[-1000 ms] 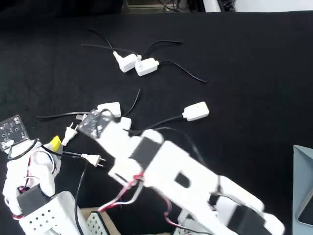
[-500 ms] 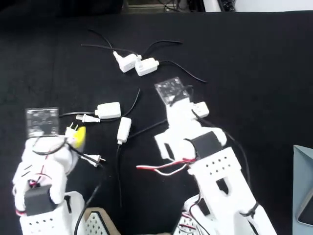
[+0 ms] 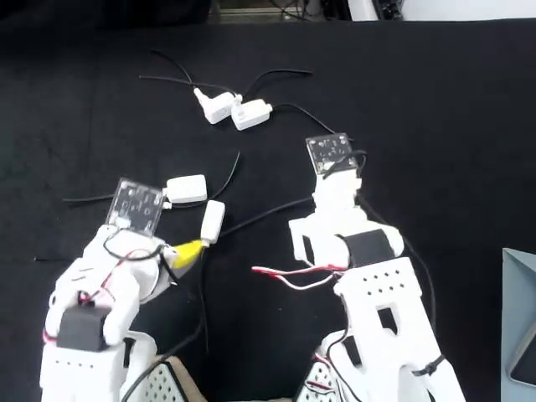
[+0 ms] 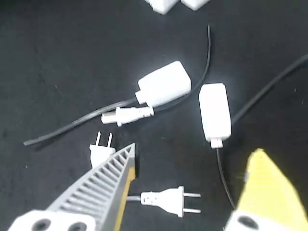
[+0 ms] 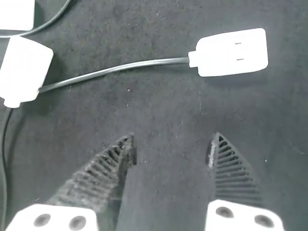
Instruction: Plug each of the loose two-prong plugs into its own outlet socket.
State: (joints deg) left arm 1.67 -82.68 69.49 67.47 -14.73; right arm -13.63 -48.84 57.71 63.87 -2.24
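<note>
The left gripper (image 4: 192,151) hangs released over the black cloth table (image 3: 435,100), its grey and yellow fingers wide apart. Between them lies a loose white two-prong plug (image 4: 168,199). A second white plug (image 4: 127,115) lies just beside a white rectangular outlet socket (image 4: 163,89). The right gripper (image 5: 173,139), also released and empty, is near a flat white two-slot socket (image 5: 231,52).

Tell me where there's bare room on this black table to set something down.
The widest bare black cloth lies between the right arm and the grey object at the edge. Also free: the far-left corner beyond the two white adapters. Crowded: between the arms, where white sockets, two-prong plugs and black cords lie.
</note>
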